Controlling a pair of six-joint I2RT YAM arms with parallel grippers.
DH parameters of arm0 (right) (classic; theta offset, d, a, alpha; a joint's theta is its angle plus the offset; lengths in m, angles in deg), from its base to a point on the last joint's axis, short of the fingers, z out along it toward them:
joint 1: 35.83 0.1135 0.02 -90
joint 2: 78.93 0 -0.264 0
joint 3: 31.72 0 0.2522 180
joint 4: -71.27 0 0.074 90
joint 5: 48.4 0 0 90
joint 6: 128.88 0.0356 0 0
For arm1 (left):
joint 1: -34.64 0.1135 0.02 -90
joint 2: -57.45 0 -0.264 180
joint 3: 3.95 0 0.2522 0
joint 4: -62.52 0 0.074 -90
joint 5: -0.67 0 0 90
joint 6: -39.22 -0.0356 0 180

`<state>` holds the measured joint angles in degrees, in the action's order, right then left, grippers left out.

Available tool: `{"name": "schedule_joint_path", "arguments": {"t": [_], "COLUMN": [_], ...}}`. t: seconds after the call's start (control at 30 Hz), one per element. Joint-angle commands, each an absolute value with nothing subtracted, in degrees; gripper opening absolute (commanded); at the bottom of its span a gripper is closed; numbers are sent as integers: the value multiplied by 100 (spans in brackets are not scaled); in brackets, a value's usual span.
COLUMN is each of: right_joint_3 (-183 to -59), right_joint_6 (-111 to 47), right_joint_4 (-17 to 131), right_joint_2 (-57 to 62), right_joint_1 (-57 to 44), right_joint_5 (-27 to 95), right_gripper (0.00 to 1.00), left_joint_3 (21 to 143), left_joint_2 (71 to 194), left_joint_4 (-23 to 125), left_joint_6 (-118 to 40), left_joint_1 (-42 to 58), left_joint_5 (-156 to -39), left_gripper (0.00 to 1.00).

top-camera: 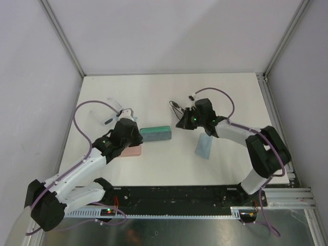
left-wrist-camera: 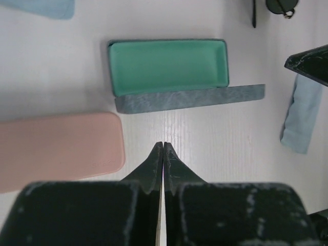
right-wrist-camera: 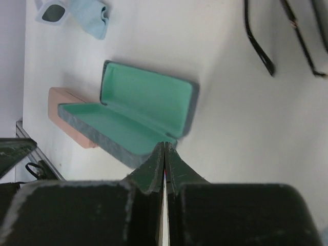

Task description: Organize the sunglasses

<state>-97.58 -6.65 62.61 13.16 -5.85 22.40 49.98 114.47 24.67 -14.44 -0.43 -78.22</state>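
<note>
One dark pair (left-wrist-camera: 279, 5), one white pair (right-wrist-camera: 51, 13), two cases (left-wrist-camera: 169, 64), two cloths (left-wrist-camera: 302, 118)

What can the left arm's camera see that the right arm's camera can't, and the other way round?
Only the left wrist view: the left gripper up close, shut and empty. Only the right wrist view: the white-framed sunglasses and the right gripper up close, also shut. Both: the open green-lined case, the pink case, a light blue cloth and part of the dark sunglasses.
</note>
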Motion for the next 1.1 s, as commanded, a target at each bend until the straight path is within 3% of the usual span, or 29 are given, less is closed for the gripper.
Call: {"name": "schedule_joint_path", "arguments": {"t": [0.0, 0.3, 0.67, 1.07], "right_joint_3": [-10430, -10958, -10956, -10956], "right_joint_6": [-645, -700, -175, -573], "right_joint_4": [6569, 6351, 6041, 4704], "right_joint_2": [1879, 2662, 2059, 1490], "right_joint_1": [-286, 234, 1463, 749], "right_joint_5": [2394, 2362, 2718, 3555], "right_gripper": [0, 0, 0, 0], "left_joint_3": [4760, 4696, 5755, 5931], "left_joint_2": [11344, 12326, 14059, 14083], "left_joint_4": [2684, 3344, 4112, 4582], "left_joint_6": [-801, -759, -1230, -1901], "left_joint_1": [143, 650, 901, 907], "left_joint_5": [-7541, -7558, -7804, -8810], "left_gripper": [0, 0, 0, 0]}}
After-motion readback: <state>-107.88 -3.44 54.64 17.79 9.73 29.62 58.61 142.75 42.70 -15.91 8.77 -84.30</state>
